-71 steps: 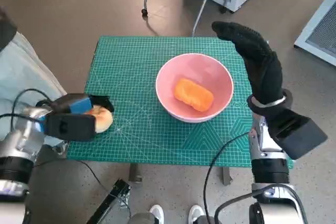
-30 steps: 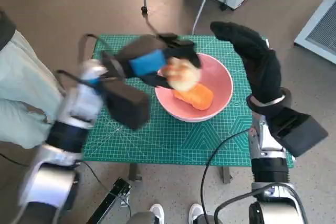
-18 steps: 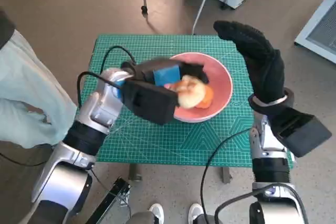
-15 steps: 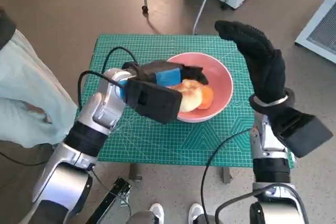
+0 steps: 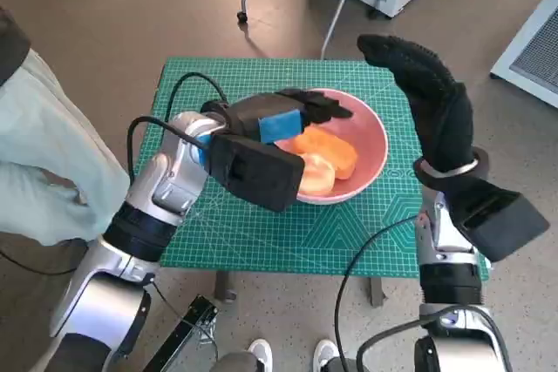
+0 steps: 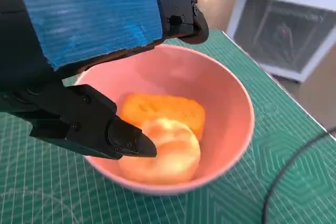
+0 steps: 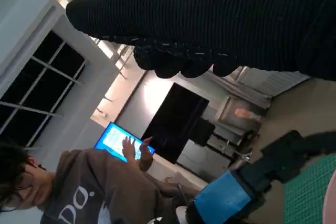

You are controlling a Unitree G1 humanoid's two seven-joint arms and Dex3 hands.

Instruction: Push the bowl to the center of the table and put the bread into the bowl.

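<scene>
My left hand [image 5: 292, 115] is in the middle of the head view, right above the pink bowl [image 5: 370, 158]. Its black fingers [image 5: 327, 107] are spread out and hold nothing. In the left wrist view I can see that hand [image 6: 79, 30] up close, filling the upper left of the picture. One finger [image 6: 181, 14] points over the far rim and another points down over the bread in the bowl, and there is nothing held between them.

Under my left hand, the bowl [image 6: 231, 103] sits near the middle of the green mat [image 5: 261, 233] that covers the small table. Two things lie inside the bowl. The pale round bread [image 6: 163, 150] rests at the bottom on the near side. In the head view this bread [image 5: 318, 173] sits just past my black wrist box. Beside it, touching it, lies an orange piece [image 6: 163, 111] (it looks like a loaf, I think).

My right hand [image 5: 432, 102] is at the right of the head view, raised up beside the bowl and not touching it. The glove's fingers are stretched out and hold nothing. In the right wrist view the glove [image 7: 236, 19] is a dark band along the top.

A person [image 7: 68, 192] in a brown top shows at the lower left of the right wrist view.
</scene>
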